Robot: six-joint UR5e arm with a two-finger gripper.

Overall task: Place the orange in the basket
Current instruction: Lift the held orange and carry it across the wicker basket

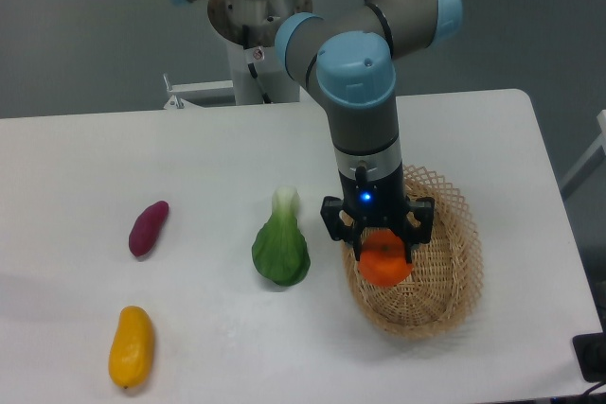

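The orange (385, 262) is a small round orange-red fruit held between the fingers of my gripper (383, 251). The gripper is shut on it from above. The fruit is at the left inner part of the basket (456, 262), a light tan oval wicker basket with a lacy rim at the right front of the table. I cannot tell whether the orange touches the basket floor or is above it. The arm hides the basket's far left rim.
A green bok choy (281, 248) lies just left of the basket. A purple sweet potato (148, 227) lies at the left. A yellow-orange mango-like fruit (131, 346) lies at the front left. The robot base (256, 7) stands behind the table.
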